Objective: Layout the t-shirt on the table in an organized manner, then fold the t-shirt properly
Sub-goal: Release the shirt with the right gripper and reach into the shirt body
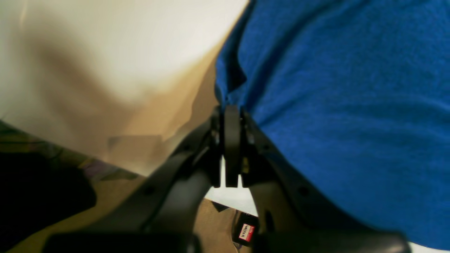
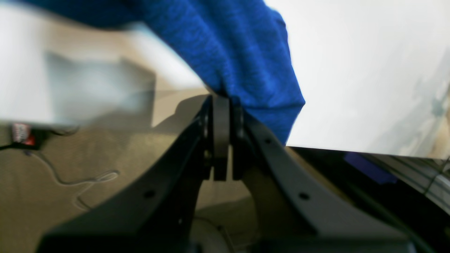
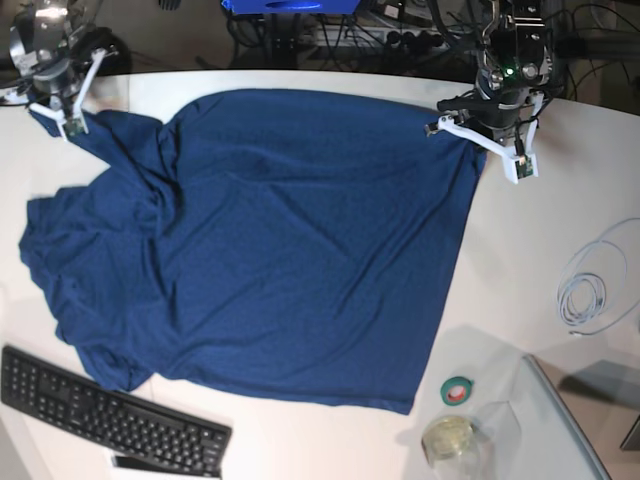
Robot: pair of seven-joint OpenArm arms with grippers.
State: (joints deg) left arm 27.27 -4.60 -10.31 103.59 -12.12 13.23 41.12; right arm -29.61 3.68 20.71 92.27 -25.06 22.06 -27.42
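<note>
1. In the left wrist view, the left gripper (image 1: pixel 232 116) had its fingers (image 1: pixel 232 147) pinched narrow on an edge of the t-shirt (image 1: pixel 351 105). The blue cloth spread away from the tips to one side, with the white table (image 1: pixel 123 45) on the other.
2. In the right wrist view, the right gripper (image 2: pixel 221 102) likewise clamped a bunched edge of the t-shirt (image 2: pixel 246 56), and the cloth hung away from the tips. Both wrist views showed the table edge (image 2: pixel 351 149) close by the grip.
3. Only the base view showed the whole garment. The t-shirt (image 3: pixel 270 260) lay across the table (image 3: pixel 540 260), nearly flat toward the right edge and rumpled toward the left. Both arms held it along the far edge, the left gripper (image 3: pixel 462 130) near the far right corner and the right gripper (image 3: pixel 62 118) near the far left. I judged the next pull should run toward the far left corner, so the right arm was nearer the work.
</note>
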